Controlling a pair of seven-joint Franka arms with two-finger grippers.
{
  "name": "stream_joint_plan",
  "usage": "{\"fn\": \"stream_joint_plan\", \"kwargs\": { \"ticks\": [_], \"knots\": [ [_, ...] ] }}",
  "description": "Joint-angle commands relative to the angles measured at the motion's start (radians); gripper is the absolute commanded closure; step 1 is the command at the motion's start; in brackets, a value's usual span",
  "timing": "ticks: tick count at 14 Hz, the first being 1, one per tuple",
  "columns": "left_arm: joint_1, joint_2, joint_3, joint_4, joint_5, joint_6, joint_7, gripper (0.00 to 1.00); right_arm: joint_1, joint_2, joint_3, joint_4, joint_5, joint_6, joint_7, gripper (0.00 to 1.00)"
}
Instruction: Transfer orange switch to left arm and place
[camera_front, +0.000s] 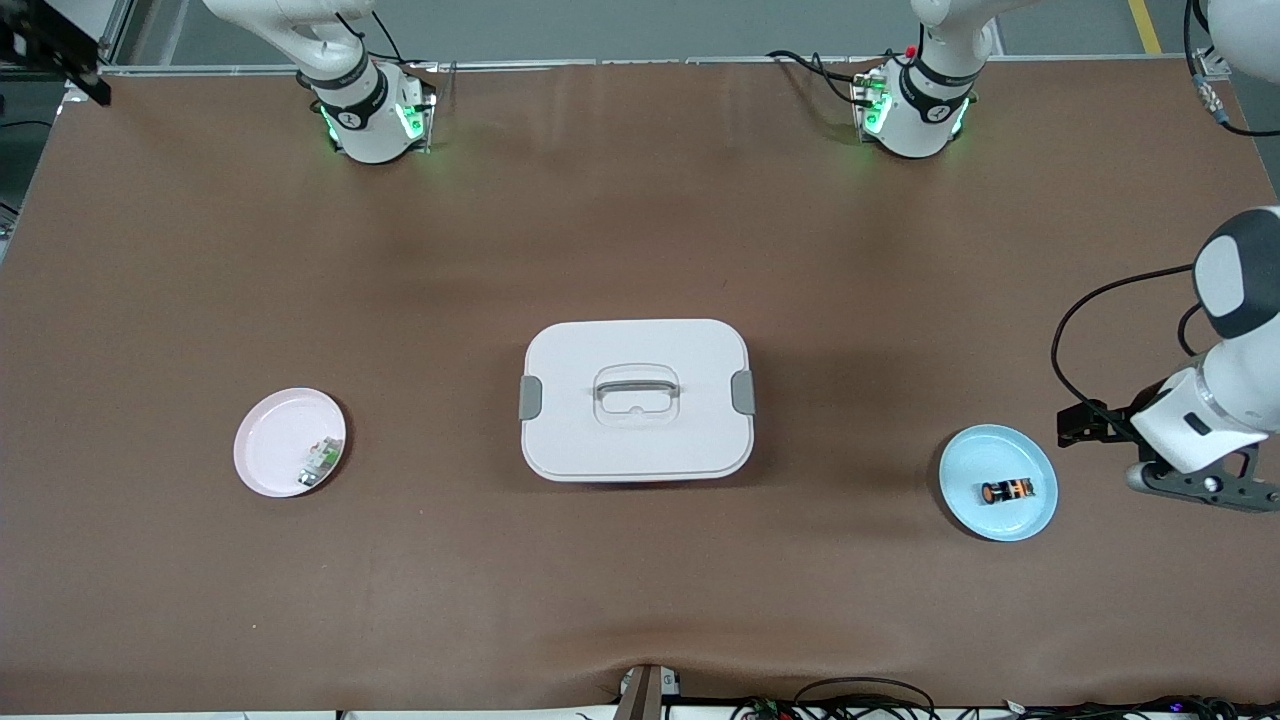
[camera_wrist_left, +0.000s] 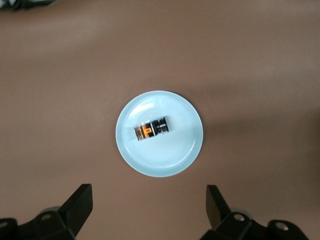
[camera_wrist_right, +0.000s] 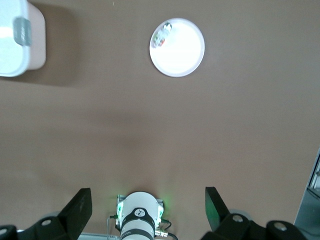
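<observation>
- On the pale blue plate (camera_front: 1030, 515) near the left arm's end of the table we see the orange switch (camera_front: 1006, 491), lying on its side, black with orange bands.
- We see the same switch (camera_wrist_left: 151, 130) in the left wrist view, resting on the blue plate (camera_wrist_left: 175, 160) with nothing touching it.
- We find the left gripper (camera_wrist_left: 149, 212) hanging in the air over the brown table (camera_front: 640, 250) just beside the blue plate, on the side toward the table's end; its fingers (camera_wrist_left: 80, 202) stand wide apart and hold nothing.
- We see the box (camera_front: 636, 400) at the middle of the table, white, lid on, with a grey handle on top and a grey latch at each end.
- We note a pink plate (camera_front: 275, 440) toward the right arm's end of the table, well apart from the box, with a small green-and-white component (camera_front: 320, 462) lying on it at its rim.
- We see the right gripper (camera_wrist_right: 148, 212) in its own wrist view and at the top left corner of the front view, high over the table above its arm's base (camera_wrist_right: 140, 222); its fingers (camera_wrist_right: 80, 205) are spread and empty, and the arm waits.
- We also see the pink plate (camera_wrist_right: 177, 47) and one corner of the box (camera_wrist_right: 20, 40) in that wrist view.
</observation>
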Motion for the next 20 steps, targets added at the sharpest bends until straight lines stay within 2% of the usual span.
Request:
{"fn": "stream_joint_plan", "kwargs": {
  "ticks": [1,6,8,9,10,12,13,16,20],
  "knots": [
    [-0.002,-0.072,-0.025,-0.027,-0.007,-0.04,-0.285,0.0,-0.047,0.055,-0.002,0.013,0.01,0.024,-0.021,0.0],
    [0.023,-0.155,-0.025,-0.018,-0.003,-0.085,-0.291,0.0,-0.065,0.142,-0.005,0.005,0.011,0.231,-0.007,0.0],
    [0.02,-0.22,-0.023,-0.02,-0.016,-0.131,-0.272,0.0,-0.103,0.187,-0.003,-0.006,0.011,0.288,-0.006,0.0],
    [-0.004,-0.248,-0.001,-0.026,-0.018,-0.143,-0.246,0.0,-0.113,0.202,-0.003,-0.018,0.013,0.306,0.01,0.0],
    [-0.056,-0.277,0.066,-0.029,-0.024,-0.184,-0.192,0.0,-0.113,0.213,-0.003,-0.021,0.013,0.323,0.06,0.0],
    [-0.193,-0.338,0.239,-0.056,-0.113,-0.244,-0.142,0.0,-0.094,0.228,0.001,-0.021,0.013,0.328,0.152,0.0],
    [-0.227,-0.368,0.292,-0.081,-0.15,-0.254,-0.137,0.0,-0.078,0.228,0.001,-0.02,0.008,0.335,0.151,0.0],
    [-0.247,-0.44,0.31,-0.141,-0.155,-0.269,-0.111,0.0,-0.067,0.225,0.003,-0.019,0.01,0.342,0.149,0.0],
    [-0.239,-0.448,0.303,-0.135,-0.156,-0.297,-0.088,0.0,-0.068,0.225,0.001,-0.019,0.013,0.332,0.151,0.0]
  ]
}}
